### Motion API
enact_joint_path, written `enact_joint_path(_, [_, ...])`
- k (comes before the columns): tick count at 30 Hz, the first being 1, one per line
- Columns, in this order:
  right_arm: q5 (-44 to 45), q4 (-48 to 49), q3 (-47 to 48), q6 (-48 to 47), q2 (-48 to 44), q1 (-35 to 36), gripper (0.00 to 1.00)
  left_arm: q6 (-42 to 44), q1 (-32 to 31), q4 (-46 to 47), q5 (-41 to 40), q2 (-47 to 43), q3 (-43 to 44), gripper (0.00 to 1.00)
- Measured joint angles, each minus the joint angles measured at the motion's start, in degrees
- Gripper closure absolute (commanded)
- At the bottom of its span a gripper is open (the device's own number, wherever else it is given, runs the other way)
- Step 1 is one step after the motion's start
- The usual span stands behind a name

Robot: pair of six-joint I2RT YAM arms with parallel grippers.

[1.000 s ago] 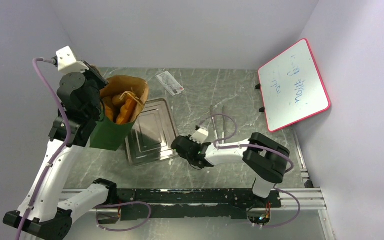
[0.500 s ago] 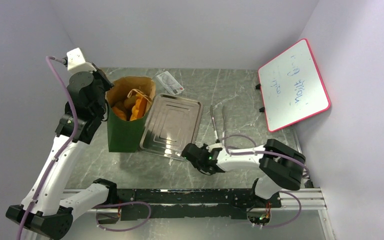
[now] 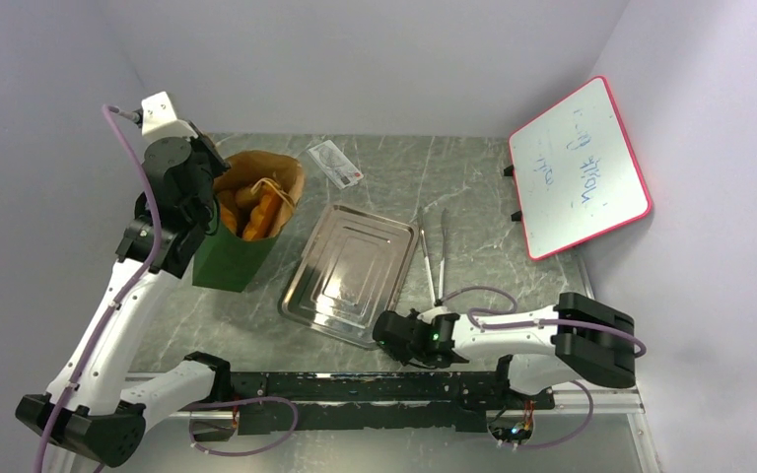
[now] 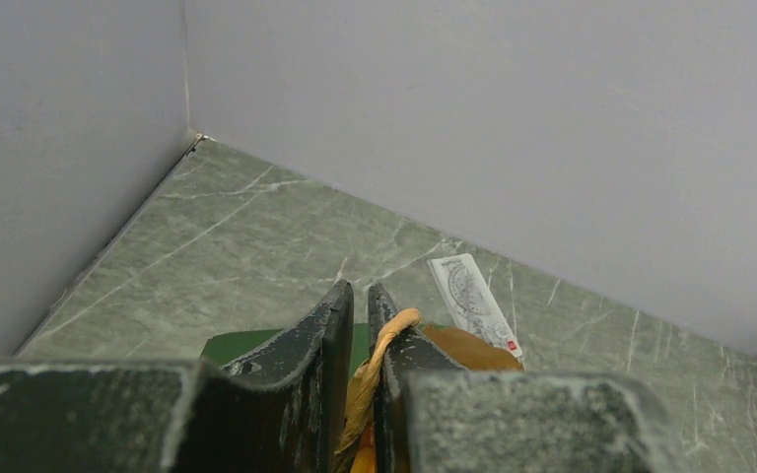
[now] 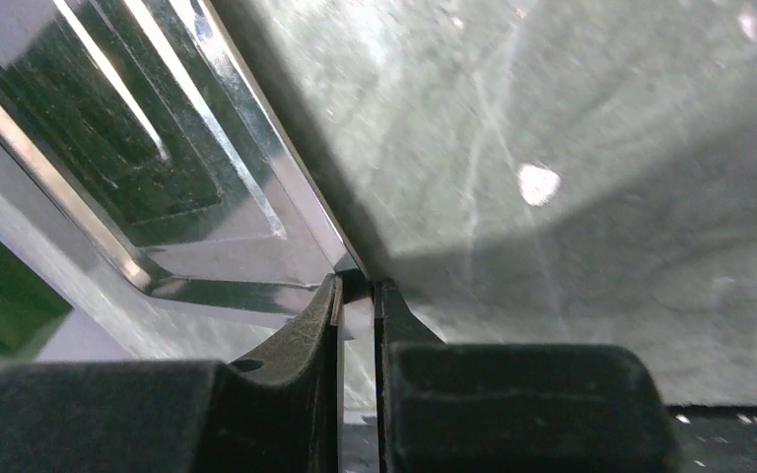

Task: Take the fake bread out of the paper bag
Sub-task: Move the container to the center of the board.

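Top view: vs 1 s ago the flat rectangular metal tray (image 3: 340,266) sits further right and nearer the arm bases, turned on a diagonal. It's now apart from the tall dark green paper bag (image 3: 225,258), w/ a strip of grey-green marble-look table (image 3: 256,320) between them. The right gripper (image 3: 384,330) is low on the table at the tray's near-right corner. The left gripper (image 3: 207,197) is at the bag's left rim. Vs 0.5 s ago the bag has gone back a bit to the left and leans again, brown inside showing, mouth open to the camera. The orange-to-golden fake bread (image 3: 256,209) is all still inside the bag, piled near the top; none on tray or table. The thin metal tongs (image 3: 432,251) lie just right of the tray, and the pink-framed whiteboard (image 3: 577,168) and small white card (image 3: 335,163) haven't moved. Left wrist view: the left gripper (image 4: 360,301) is clenched on the tan looped handle (image 4: 394,327), jaws nearly touching w/ the loop pinched between, green bag edge just below. Right wrist view: the right gripper (image 5: 357,291) is clenched on the tray's rim at the corner, tray bottom spreading up-left, bare table to the right. Judgement: the tray has prob. been dragged clear as a landing spot while the left arm keeps the bag open, so this is setup only and no bread is out yet. Next the right arm likely has to let go of the tray and reach into the bag mouth. A leaning bag hung by one handle could swing or tip.
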Motion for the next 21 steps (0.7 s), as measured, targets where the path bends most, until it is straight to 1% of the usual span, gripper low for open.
enact_joint_path(6, [-2.99,-0.85,-2.89,0.00,-4.33,2.93,1.00,0.00,0.09,0.68,0.63,0.26,-0.83,0.93])
enact_joint_path(14, [-5.25,-7.23,-0.94,-0.02,-5.20,5.18,1.00,0.00,0.11,1.31,1.31,0.76,-1.95,0.93])
enact_joint_path(17, [-6.23,-11.02,0.37,-0.33,-5.51,3.87,1.00,0.00,0.17,1.88,2.05,1.16,-2.60,0.93])
enact_joint_path(21, [-7.08,-16.79,3.19,-1.68,-4.87,-0.90,1.00,0.00,0.26,1.95,2.86,1.92,-2.82,0.93])
